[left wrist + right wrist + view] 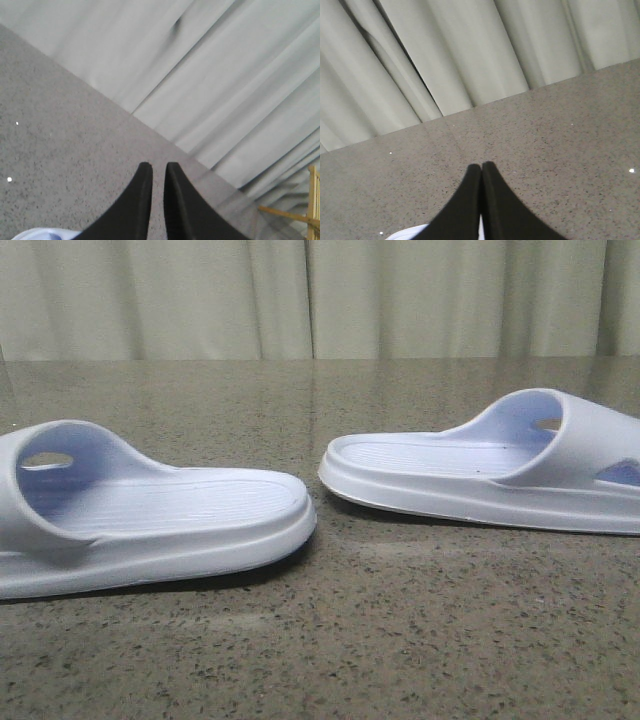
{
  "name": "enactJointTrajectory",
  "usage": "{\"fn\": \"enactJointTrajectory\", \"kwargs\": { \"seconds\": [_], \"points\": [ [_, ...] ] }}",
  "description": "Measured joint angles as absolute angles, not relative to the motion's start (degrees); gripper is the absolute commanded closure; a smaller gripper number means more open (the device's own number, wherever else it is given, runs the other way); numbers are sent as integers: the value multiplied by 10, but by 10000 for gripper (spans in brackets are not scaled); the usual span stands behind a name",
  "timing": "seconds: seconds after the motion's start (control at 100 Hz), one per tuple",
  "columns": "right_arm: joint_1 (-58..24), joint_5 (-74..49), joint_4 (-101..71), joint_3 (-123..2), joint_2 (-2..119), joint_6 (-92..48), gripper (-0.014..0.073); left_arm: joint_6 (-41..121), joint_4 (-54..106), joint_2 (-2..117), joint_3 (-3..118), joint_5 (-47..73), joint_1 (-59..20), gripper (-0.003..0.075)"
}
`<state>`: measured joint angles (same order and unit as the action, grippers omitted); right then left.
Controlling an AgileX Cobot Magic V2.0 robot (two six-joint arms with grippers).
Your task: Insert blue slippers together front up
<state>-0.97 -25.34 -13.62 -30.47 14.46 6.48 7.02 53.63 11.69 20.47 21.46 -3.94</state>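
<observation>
From the front camera I see the two slippers lying flat on the speckled counter [320, 640], soles down and apart from each other, heels pointing toward one another across a gap. The left slipper [150, 515] sits nearer the camera, its strap at the left edge of the frame and its open heel end toward the middle. The right slipper [490, 465] lies a little further back, strap toward the right edge, which cuts it off. A pale curtain [320, 295] hangs behind the counter. Neither arm shows in the front view. On the left wrist camera my left hand [158, 167] hangs above the counter with a narrow gap between its black fingers, gripping nothing; a sliver of pale slipper shows at the frame edge beside them. On the right wrist camera my right hand [481, 166] has its fingertips pressed together, clenched on nothing, with a bit of white slipper just behind them.
</observation>
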Motion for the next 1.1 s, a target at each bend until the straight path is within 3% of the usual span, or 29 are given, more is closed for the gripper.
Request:
{"fn": "enactJointTrajectory", "kwargs": {
  "seconds": [0.15, 0.25, 0.32, 0.46, 0.53, 1.1],
  "points": [
    [-10, -261, -153, -311, 167, 65, 389, 70, 539, 161, 211, 245, -39, 665],
    [-10, -265, -162, -311, 168, 65, 221, 70, 539, 167, 211, 257, -39, 556],
    [-10, -265, -163, -312, 168, 65, 163, 70, 539, 168, 211, 258, -39, 459],
    [-10, -265, -163, -312, 168, 65, 158, 70, 539, 168, 211, 258, -39, 260],
    [-10, -265, -163, -312, 168, 65, 158, 70, 539, 168, 211, 258, -39, 218],
    [-10, -260, -164, -312, 168, 66, 158, 16, 539, 193, 147, 199, -36, 221]
  ]
}}
